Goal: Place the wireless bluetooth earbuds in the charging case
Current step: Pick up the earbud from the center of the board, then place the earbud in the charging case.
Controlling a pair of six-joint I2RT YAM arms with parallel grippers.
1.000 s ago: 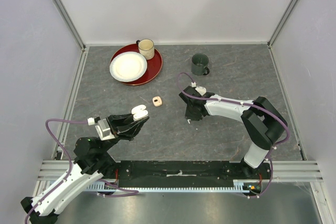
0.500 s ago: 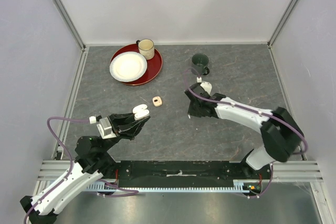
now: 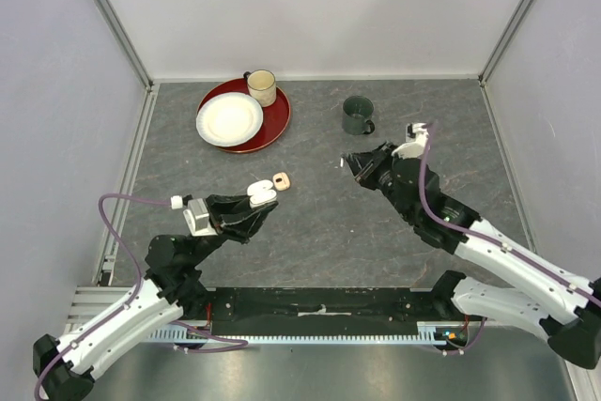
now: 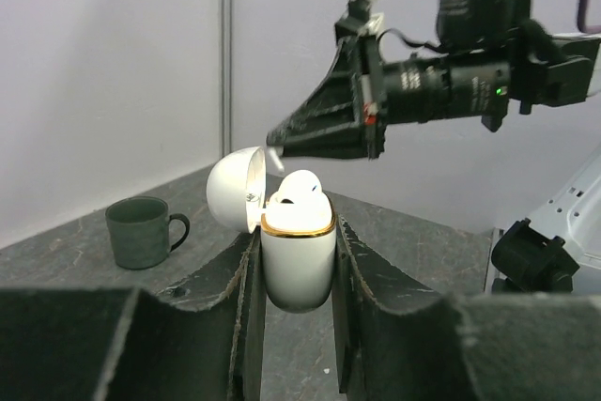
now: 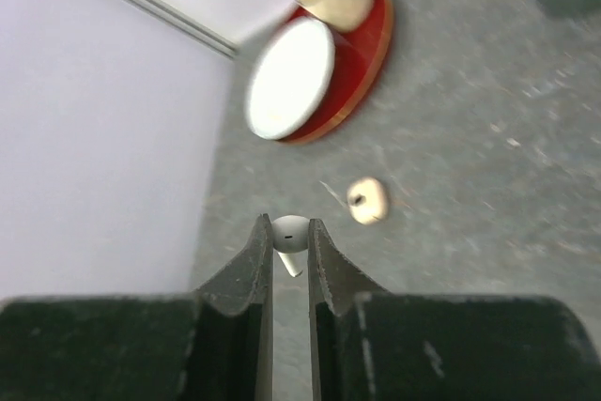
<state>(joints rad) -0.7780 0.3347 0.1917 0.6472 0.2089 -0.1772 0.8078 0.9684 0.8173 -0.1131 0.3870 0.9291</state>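
Note:
My left gripper (image 4: pixel 296 237) is shut on a white charging case (image 4: pixel 298 265) with a gold rim, held upright above the table. Its lid (image 4: pixel 233 187) hangs open to the left, and one white earbud (image 4: pixel 299 185) sits in the case. In the top view the case (image 3: pixel 262 192) is left of centre at my left gripper (image 3: pixel 259 204). My right gripper (image 5: pixel 288 225) is shut on a second white earbud (image 5: pixel 289 238), stem pointing down, raised off the table. That right gripper (image 3: pixel 351 162) points left towards the case, and its tips (image 4: pixel 282 146) hover some way to the right of the open case, at about the same height.
A small peach case-like object (image 3: pixel 282 180) lies on the table just beyond the held case. A red tray (image 3: pixel 272 124) at the back left carries a white plate (image 3: pixel 229 119) and a cream mug (image 3: pixel 262 87). A dark green mug (image 3: pixel 358 115) stands at the back centre.
The right gripper closed on the white earbud and lifted off the table, its arm swinging out to the right. The left arm carried the case slightly to the right.

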